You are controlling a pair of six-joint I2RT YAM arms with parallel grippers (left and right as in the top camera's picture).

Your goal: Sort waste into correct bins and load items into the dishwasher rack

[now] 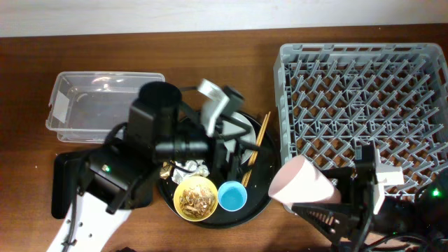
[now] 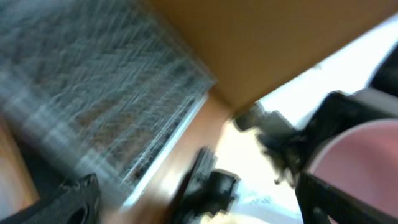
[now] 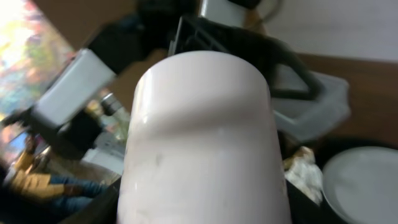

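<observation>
My right gripper is shut on the pink cup and holds it tilted, just in front of the grey dishwasher rack. The cup fills the right wrist view. My left arm hangs over the round black tray. Its gripper looks open and empty in the blurred left wrist view. On the tray are the yellow bowl with brown scraps, the blue cup, the crumpled napkin, the chopsticks and the partly hidden plate.
The clear tub stands at the back left. The shallow black tray lies at the front left, partly under my left arm. The rack also shows blurred in the left wrist view.
</observation>
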